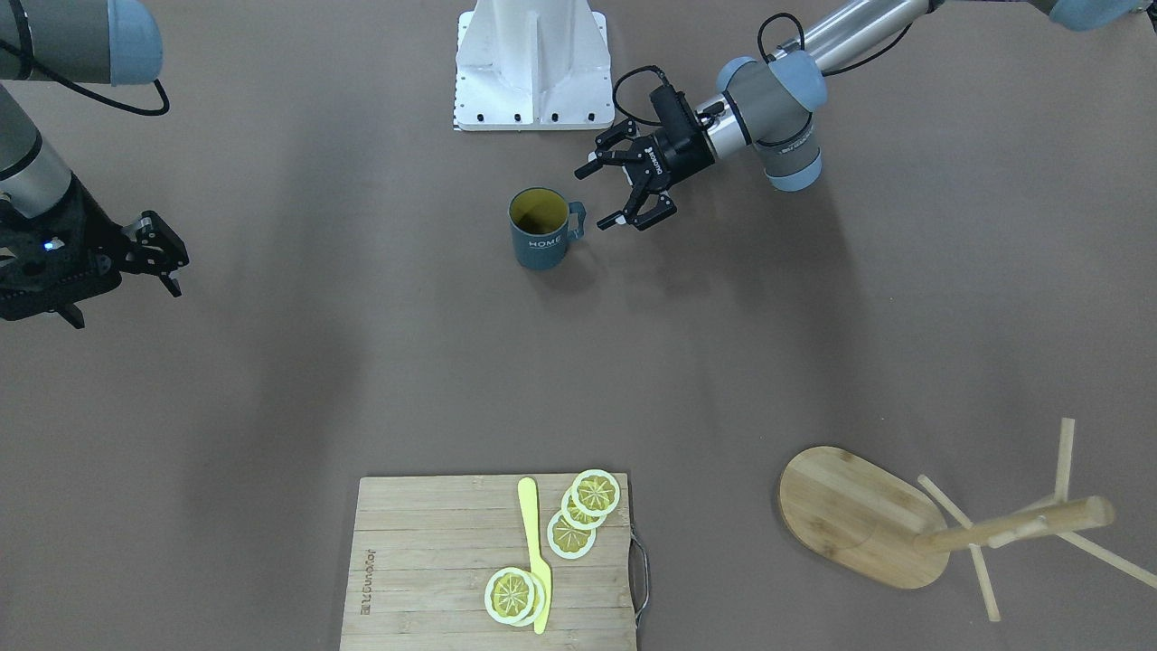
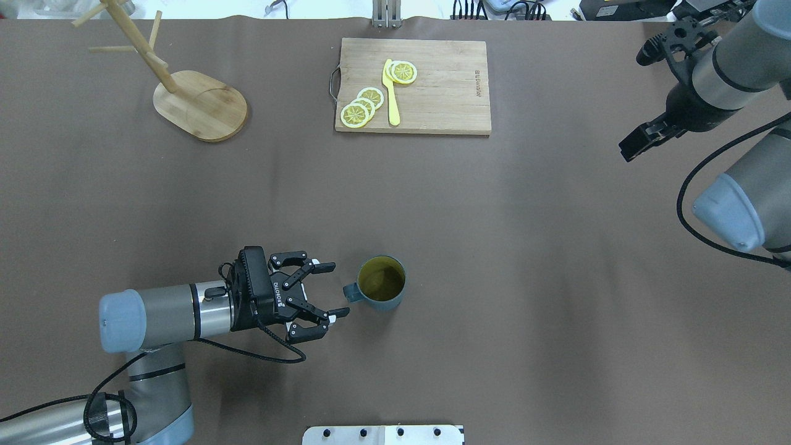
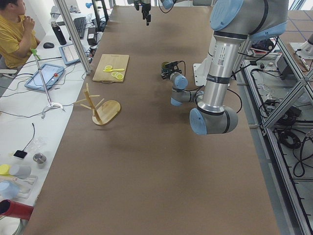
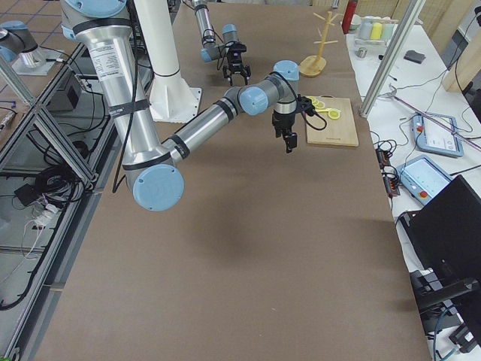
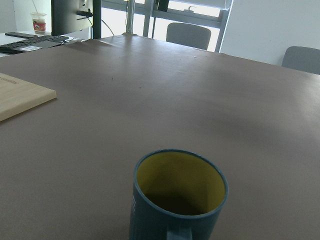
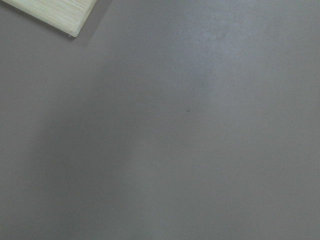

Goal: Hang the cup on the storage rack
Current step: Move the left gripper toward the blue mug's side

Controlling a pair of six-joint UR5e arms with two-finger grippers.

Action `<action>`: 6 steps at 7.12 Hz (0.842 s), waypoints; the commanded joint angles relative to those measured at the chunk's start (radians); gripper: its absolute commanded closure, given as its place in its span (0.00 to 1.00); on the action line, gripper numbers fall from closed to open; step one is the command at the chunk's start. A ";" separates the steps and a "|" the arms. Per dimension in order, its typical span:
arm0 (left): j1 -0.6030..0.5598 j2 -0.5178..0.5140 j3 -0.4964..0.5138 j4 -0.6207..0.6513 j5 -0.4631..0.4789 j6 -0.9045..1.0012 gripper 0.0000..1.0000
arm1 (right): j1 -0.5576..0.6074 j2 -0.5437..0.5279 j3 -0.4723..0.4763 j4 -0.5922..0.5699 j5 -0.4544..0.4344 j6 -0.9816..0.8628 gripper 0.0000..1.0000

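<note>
**Pre-grasp: left hand (image 2: 338, 290) lined up on the cup (image 2: 383, 285) handle.**

In the lower centre of the overhead view, the left hand is spread wide and empty. Its fingertips are just beside the handle (image 2: 352, 292) and touch nothing. The cup stands upright on the bench (image 2: 494, 247) with the handle toward the hand. Recommended: advance level, centre the handle between the fingers, and close firmly so the loop stays free for a peg. The right hand (image 1: 126, 289) appears open and empty. The storage rack (image 2: 162, 77) stands well apart, upper left.
</note>
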 commanded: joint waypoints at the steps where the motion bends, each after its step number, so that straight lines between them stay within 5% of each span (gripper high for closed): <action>1: 0.004 -0.008 0.008 0.003 0.003 -0.001 0.13 | 0.001 -0.004 -0.001 0.002 0.001 0.000 0.00; 6: 0.007 -0.024 0.028 0.014 0.002 -0.001 0.26 | 0.001 -0.016 -0.003 0.003 0.001 0.006 0.00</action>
